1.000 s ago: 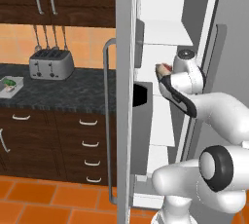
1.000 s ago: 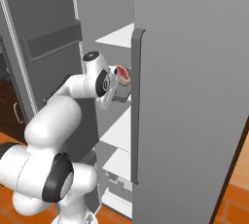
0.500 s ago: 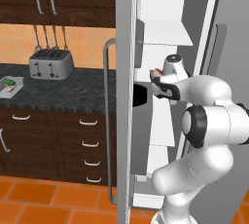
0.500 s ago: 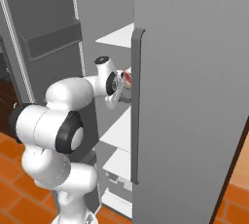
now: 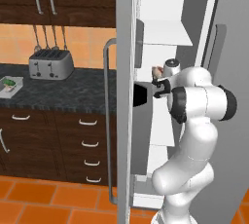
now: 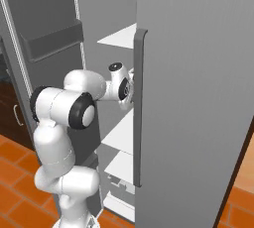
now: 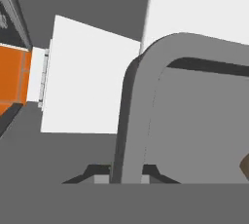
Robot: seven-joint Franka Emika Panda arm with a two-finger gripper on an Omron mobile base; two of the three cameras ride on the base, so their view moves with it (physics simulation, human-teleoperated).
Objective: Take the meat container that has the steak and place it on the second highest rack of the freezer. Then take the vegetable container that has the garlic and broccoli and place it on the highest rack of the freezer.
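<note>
Here the arm folds up from its base, bends at a rounded elbow, and reaches level into the open freezer (image 5: 125, 33), the wrist turned so the hand (image 6: 130, 92) holds the meat container. In the hand view the fingertips (image 7: 99, 179) are pressed together on the container's rim, pinching it right where it leaves them.

The door handle is a smooth, matte grey bar with a flattened section. Its long axis runs vertically up the door. From the hand the container's rim rises straight away, then bends in a rounded corner and runs off to one side. The door the handle is fixed to is flat brushed grey and lies just beyond the hand. The freezer's inside is plain white with thin, flat shelves.

The highest rack (image 6: 121, 36) lies above the hand, its front edge pointing outwards towards the arm. The second highest rack (image 6: 120, 134) lies below the hand, parallel to the first. A grey door bin (image 6: 52, 41) is above the hand and off to its far side.

Well away from the hand, past the other door, a dark speckled worktop (image 5: 73, 89) carries a boxy metal toaster (image 5: 50, 64). Farther still is the vegetable container (image 5: 8, 84), a shallow pale tray with something green in it, too small to make out.
</note>
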